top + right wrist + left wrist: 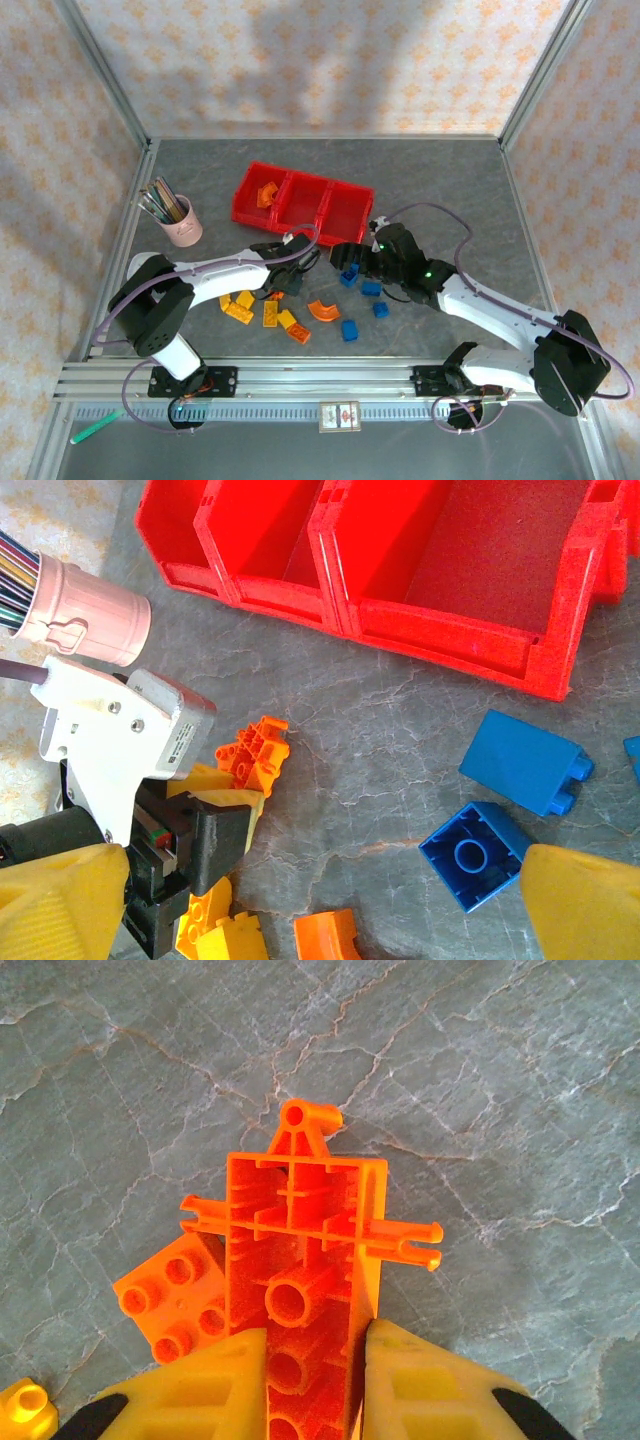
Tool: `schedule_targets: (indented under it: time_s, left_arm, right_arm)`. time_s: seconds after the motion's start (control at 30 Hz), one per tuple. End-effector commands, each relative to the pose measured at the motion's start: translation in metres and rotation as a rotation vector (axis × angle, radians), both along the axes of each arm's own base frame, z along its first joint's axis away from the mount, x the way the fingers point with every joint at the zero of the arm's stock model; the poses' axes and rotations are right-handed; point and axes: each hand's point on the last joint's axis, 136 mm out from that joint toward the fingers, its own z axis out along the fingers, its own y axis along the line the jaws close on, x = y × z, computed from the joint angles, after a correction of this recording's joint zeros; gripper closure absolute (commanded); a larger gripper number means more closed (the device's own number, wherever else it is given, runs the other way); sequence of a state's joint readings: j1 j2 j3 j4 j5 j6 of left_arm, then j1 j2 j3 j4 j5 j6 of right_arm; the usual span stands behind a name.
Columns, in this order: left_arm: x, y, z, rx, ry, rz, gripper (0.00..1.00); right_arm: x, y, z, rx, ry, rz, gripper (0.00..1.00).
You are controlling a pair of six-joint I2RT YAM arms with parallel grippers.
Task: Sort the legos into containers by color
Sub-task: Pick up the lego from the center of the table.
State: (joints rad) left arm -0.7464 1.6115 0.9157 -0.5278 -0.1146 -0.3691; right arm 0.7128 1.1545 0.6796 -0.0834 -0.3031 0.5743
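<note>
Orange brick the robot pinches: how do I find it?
Find the red bins; just in front, the left arm's yellow fingers squeeze an orange brick. It shows its hollow underside and thin side pegs, unlike the studded orange plate beside it.

Grey marbled tabletop [450, 190]; far centre, red plastic tray of three joined open bins [243, 212]; far left, pink cup of pens [185, 228]; near centre, small orange and yellow plastic bricks [240, 305] scattered leftward, curved orange arch piece [322, 311] mid, blue plastic bricks [350, 329] rightward.
</note>
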Motion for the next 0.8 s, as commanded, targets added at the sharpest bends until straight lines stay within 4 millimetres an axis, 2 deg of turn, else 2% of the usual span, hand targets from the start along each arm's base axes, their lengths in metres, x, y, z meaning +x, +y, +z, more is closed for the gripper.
schedule_targets:
  time_s: [0.0, 0.37, 0.5, 0.63, 0.77]
  left_arm:
    - [0.006, 0.001, 0.017, 0.001, -0.046, 0.02, 0.77]
    - [0.011, 0.0, 0.043, -0.025, -0.094, 0.032, 0.78]
    - [0.016, 0.009, 0.058, -0.004, -0.127, 0.057, 0.77]
    - [0.03, 0.015, 0.08, -0.019, -0.178, 0.086, 0.75]
    - [0.055, 0.021, 0.102, -0.039, -0.217, 0.113, 0.74]
  right_arm:
    - [0.005, -0.002, 0.01, -0.011, -0.031, -0.012, 0.0]
    - [0.008, -0.002, 0.02, -0.017, -0.055, -0.012, 0.0]
    - [0.011, 0.0, 0.026, -0.017, -0.068, -0.009, 0.0]
    - [0.017, 0.003, 0.035, -0.01, -0.085, -0.01, 0.0]
    - [0.028, 0.0, 0.046, 0.016, -0.08, -0.055, 0.0]
